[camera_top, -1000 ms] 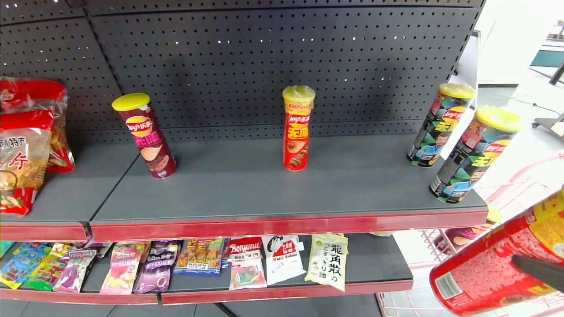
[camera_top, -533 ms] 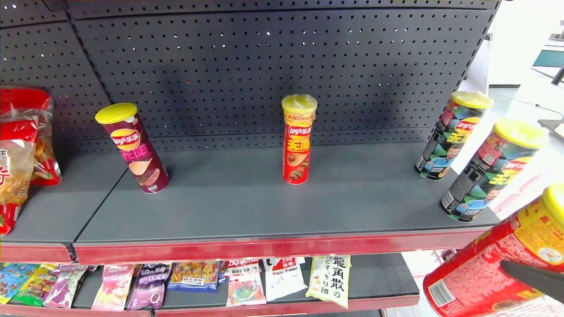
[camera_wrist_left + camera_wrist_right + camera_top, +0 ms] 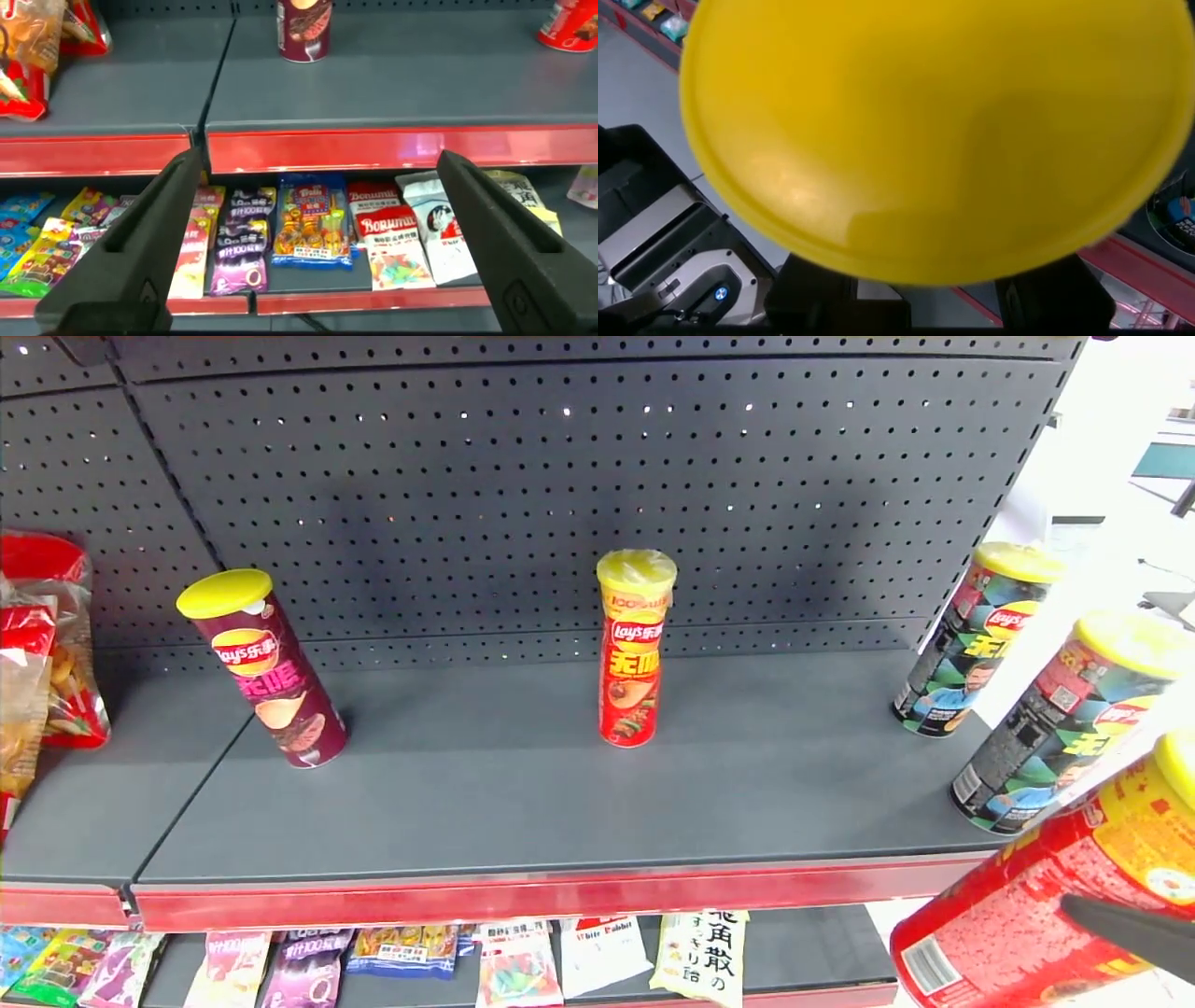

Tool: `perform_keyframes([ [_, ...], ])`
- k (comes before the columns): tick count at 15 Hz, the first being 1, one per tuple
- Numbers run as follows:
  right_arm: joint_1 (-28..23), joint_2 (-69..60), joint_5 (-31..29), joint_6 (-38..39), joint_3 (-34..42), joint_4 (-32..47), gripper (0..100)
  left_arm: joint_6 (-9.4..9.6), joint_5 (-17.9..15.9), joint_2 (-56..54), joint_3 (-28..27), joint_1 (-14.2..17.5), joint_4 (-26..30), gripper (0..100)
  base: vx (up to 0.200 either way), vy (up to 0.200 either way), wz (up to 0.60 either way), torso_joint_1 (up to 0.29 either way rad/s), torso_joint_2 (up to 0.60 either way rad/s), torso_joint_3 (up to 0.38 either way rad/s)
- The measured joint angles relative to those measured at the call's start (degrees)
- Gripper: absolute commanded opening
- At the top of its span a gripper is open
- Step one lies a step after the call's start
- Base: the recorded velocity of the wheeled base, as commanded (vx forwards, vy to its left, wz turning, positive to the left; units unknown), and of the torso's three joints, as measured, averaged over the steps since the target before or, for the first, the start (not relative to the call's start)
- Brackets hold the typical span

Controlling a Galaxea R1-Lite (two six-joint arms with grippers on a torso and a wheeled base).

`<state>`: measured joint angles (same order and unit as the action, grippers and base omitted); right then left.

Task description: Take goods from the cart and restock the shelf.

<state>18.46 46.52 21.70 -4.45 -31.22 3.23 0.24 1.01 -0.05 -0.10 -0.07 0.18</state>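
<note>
Red chip can [image 3: 1018,905] hangs tilted just off the right end of the shelf [image 3: 523,896], near its front lip, clamped by its side in my right pincer [image 3: 1125,926]; I judge it light, stiff, slick and crushable, best held mid-body.

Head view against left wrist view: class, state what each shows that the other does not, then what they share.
Only the head view: the rear green-and-black can and the front green-and-black can at the right, and the tilted red can held in the right hand. Only the left wrist view: the open left hand, facing the shelves. Both: the purple can, the standing red can, the red shelf edge and the lower-shelf snack packets.
</note>
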Motion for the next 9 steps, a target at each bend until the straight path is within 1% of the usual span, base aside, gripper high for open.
perform_keyframes([
  [3,0.56,0.06,0.02,-0.09,-0.61,0.00,0,0.00,-0.09,0.00,0.00,-0.02,0.06,100,0.000,0.000,0.00,0.000,0.00,0.000],
  [5,3.07,0.22,-0.57,-0.23,-0.87,0.02,0,0.18,-0.33,0.34,0.00,-0.17,0.06,100,0.000,0.000,0.00,0.000,0.00,0.000],
  [8,5.38,1.52,-0.88,-2.44,-1.99,0.02,0,1.23,-2.56,1.89,-0.01,-0.91,0.02,100,0.000,0.000,0.00,0.000,0.00,0.000],
  [9,5.66,2.13,-0.77,-2.61,-2.34,-0.01,0,1.69,-4.56,2.22,-0.43,-1.00,0.06,100,0.000,0.000,0.00,0.000,0.00,0.000],
])
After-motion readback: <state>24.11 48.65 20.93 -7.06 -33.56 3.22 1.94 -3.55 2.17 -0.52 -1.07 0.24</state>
